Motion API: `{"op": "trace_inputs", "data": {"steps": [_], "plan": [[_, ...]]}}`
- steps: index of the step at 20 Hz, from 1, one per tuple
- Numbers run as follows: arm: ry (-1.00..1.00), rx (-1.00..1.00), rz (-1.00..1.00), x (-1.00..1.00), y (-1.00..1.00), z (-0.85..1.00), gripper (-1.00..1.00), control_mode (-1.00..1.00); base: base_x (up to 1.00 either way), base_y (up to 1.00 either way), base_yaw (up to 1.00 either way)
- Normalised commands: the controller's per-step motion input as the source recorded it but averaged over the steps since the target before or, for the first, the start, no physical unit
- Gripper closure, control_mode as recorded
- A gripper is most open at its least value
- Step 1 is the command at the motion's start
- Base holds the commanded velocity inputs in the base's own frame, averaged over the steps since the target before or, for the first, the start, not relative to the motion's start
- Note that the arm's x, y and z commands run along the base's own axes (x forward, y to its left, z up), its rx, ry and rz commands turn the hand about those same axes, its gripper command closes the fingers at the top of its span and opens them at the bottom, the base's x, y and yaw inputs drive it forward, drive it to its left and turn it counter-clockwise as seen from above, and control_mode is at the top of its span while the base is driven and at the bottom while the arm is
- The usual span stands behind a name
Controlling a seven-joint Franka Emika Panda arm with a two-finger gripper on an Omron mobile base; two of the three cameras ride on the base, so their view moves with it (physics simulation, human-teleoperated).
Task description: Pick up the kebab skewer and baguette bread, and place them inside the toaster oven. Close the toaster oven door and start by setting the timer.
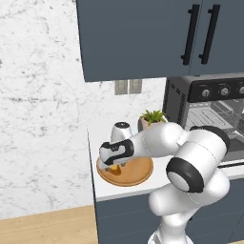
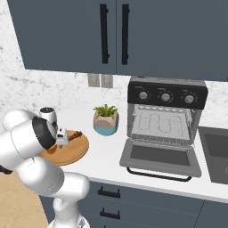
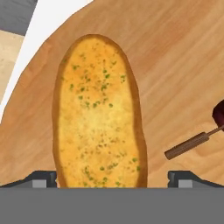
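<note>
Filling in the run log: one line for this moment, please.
phase: reaching for baguette bread | pincer: open, straddling it | kebab skewer: on wooden board | toaster oven door: open

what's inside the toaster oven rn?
The toaster oven stands with its door folded down. Inside, a wire rack shows, with no food on it. The baguette bread and kebab skewer still lie on the wooden board.

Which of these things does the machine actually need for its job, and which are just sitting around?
Needed:
- baguette bread, lying between the open claw's tips
- kebab skewer
- toaster oven, its door folded down

Sitting around:
- round wooden board under the food
- potted plant
- wall cabinets
</note>
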Motion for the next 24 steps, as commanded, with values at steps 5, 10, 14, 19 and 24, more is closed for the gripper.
{"op": "trace_inputs", "data": {"steps": [5, 10, 14, 19, 24], "plan": [[0.00, 0.00, 0.00, 0.00, 0.10, -0.11, 1.00, -1.00, 0.00, 0.00, 0.00], [0.00, 0.00, 0.00, -0.05, 0.10, -0.50, 1.00, -1.00, 0.00, 0.00, 0.00], [-0.05, 0.01, 0.00, -0.14, -0.01, -0.02, 1.00, -1.00, 0.00, 0.00, 0.00], [-0.03, 0.12, 0.04, -0.60, -0.26, 0.93, 1.00, -1.00, 0.00, 0.00, 0.00], [-0.03, 0.13, 0.09, -0.80, -0.78, 1.00, 1.00, -1.00, 0.00, 0.00, 0.00]]}}
